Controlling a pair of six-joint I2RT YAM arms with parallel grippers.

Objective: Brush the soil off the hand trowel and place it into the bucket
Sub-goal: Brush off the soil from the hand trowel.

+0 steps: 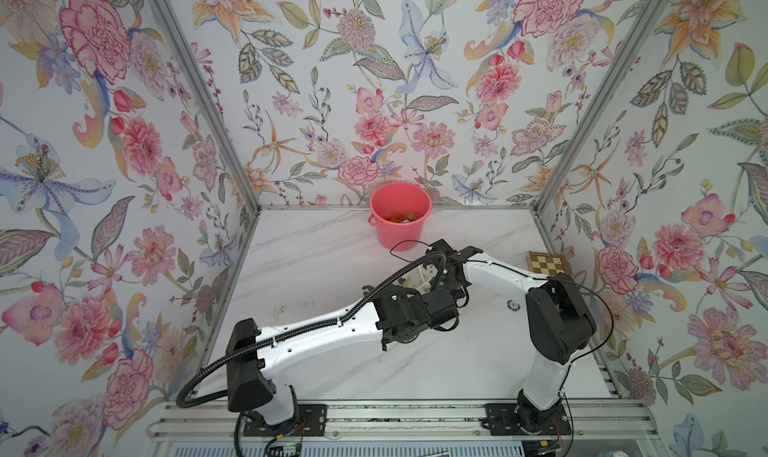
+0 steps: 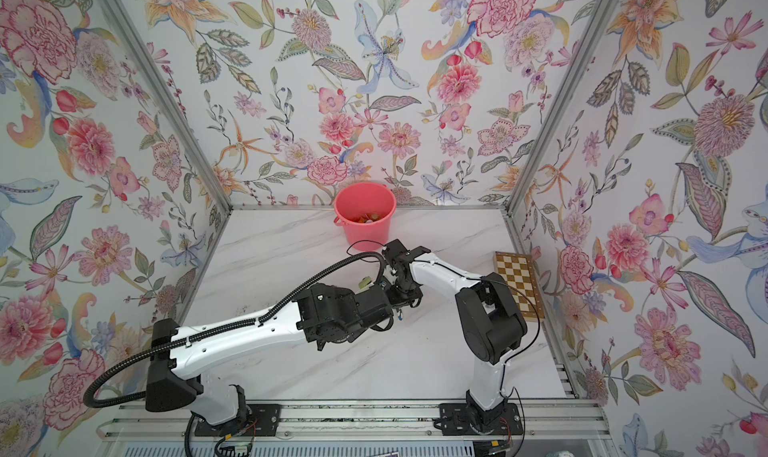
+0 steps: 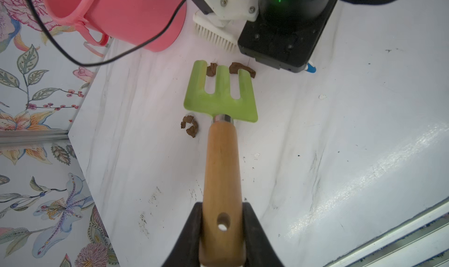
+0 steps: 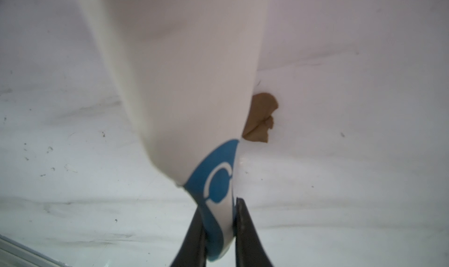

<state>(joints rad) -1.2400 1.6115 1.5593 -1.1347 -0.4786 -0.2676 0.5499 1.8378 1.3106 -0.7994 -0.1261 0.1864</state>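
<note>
Left wrist view: left fingers (image 3: 188, 236) clamp the trowel (image 3: 222, 156) at its wooden handle's end; it looks stiff and light, and likely to swing. Right fingers (image 4: 245, 236) pinch the brush (image 4: 184, 83).

The hand trowel (image 3: 220, 95) juts forward from the left end effector (image 3: 221, 210), over the bench (image 3: 340, 132). 2 lumps of soil (image 3: 241, 69) lie at its tines, with more crumbs beside its neck. Ahead sits the brush (image 3: 215, 36), gripped by the right end effector (image 4: 218, 219), with the bucket (image 3: 136, 15) just beside it.
</note>
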